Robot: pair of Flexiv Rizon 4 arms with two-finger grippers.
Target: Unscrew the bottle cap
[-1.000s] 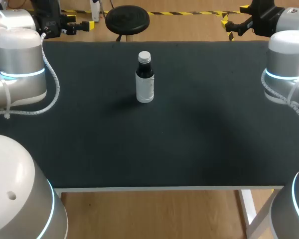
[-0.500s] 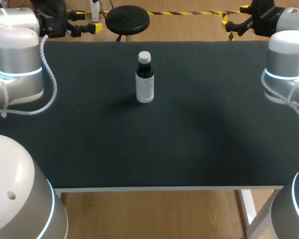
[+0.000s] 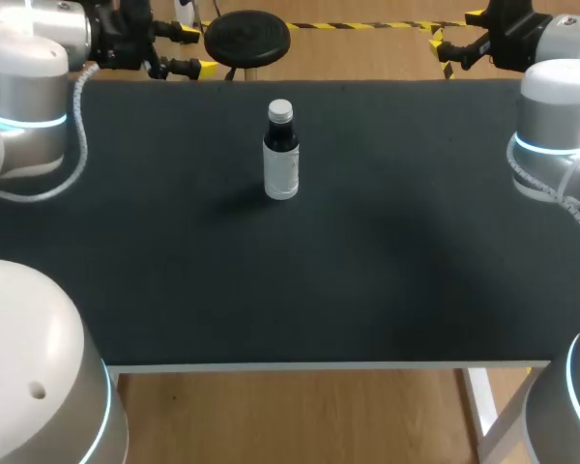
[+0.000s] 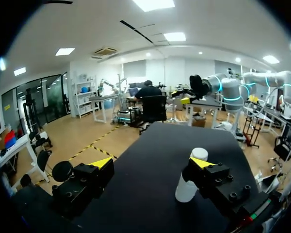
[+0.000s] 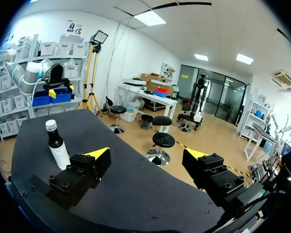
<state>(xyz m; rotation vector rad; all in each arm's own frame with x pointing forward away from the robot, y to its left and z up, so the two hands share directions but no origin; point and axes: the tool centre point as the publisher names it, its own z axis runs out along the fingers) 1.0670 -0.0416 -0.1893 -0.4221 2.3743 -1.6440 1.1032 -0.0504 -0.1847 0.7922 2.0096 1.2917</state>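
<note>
A small dark bottle [image 3: 281, 155] with a white label and a silver-white cap [image 3: 280, 109] stands upright on the black table [image 3: 387, 271], toward its far middle. My left gripper [image 3: 193, 50] hovers open over the far left corner, well left of the bottle. In the left wrist view the open gripper [image 4: 152, 163] has nothing between its fingers; the bottle [image 4: 184, 188] stands ahead, partly hidden behind one finger [image 4: 211, 177]. My right gripper [image 3: 454, 32] is open at the far right corner. From the right wrist view's gripper [image 5: 146, 154], the bottle [image 5: 58, 148] stands off to one side.
The table's front edge [image 3: 329, 365] runs along the near side. My left arm's big elbow [image 3: 29, 87] overhangs the table's left side and my right arm's elbow [image 3: 561, 135] its right side.
My left arm has turned, and its gripper has swung right and a little nearer, toward the table's far left corner. The bottle and the right arm have kept still.
</note>
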